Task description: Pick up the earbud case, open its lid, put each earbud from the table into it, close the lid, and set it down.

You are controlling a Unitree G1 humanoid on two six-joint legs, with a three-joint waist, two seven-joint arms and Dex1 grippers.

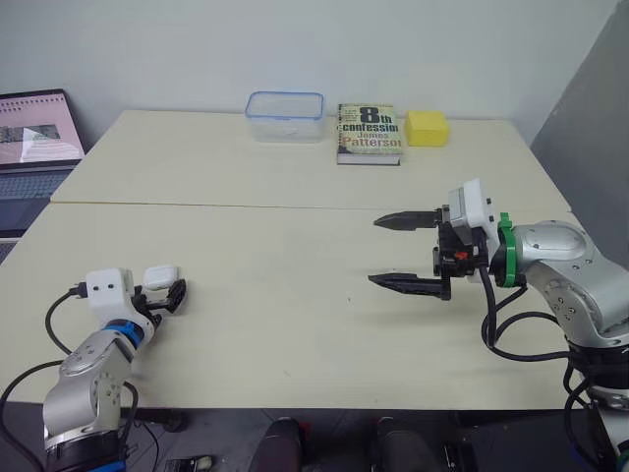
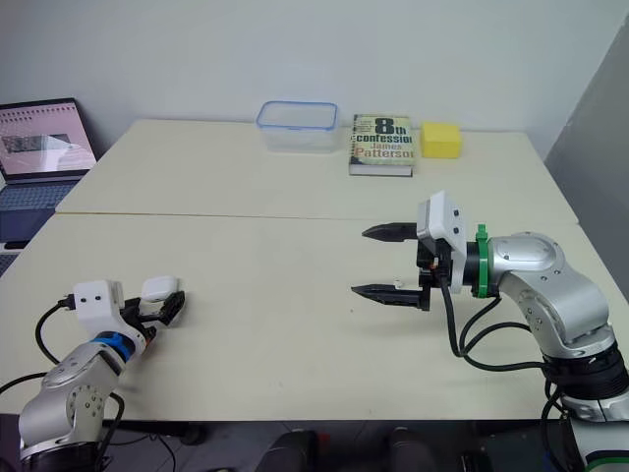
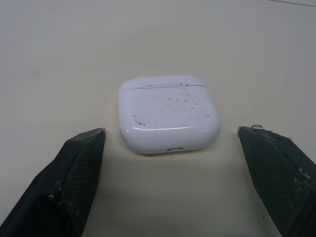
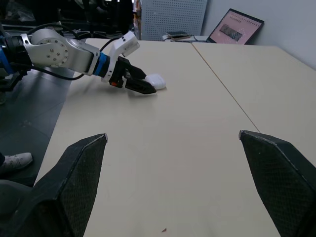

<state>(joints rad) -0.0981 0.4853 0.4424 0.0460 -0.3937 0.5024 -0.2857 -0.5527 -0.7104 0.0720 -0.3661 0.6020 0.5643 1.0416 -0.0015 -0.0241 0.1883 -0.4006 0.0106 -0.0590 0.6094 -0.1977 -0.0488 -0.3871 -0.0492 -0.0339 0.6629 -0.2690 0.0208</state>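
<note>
The white earbud case lies flat on the cream table near its front left corner, lid shut. My left gripper is low over the table with its two fingers open, one on each side of the case and not touching it. My right gripper hovers above the right half of the table, wide open with nothing in it. The right wrist view looks across the table at the case and the left gripper. I cannot make out any earbuds on the table.
At the table's far edge stand a clear plastic box with a blue rim, a paperback book and a yellow sponge. An open laptop sits off the left side. A seam joins the two tabletops.
</note>
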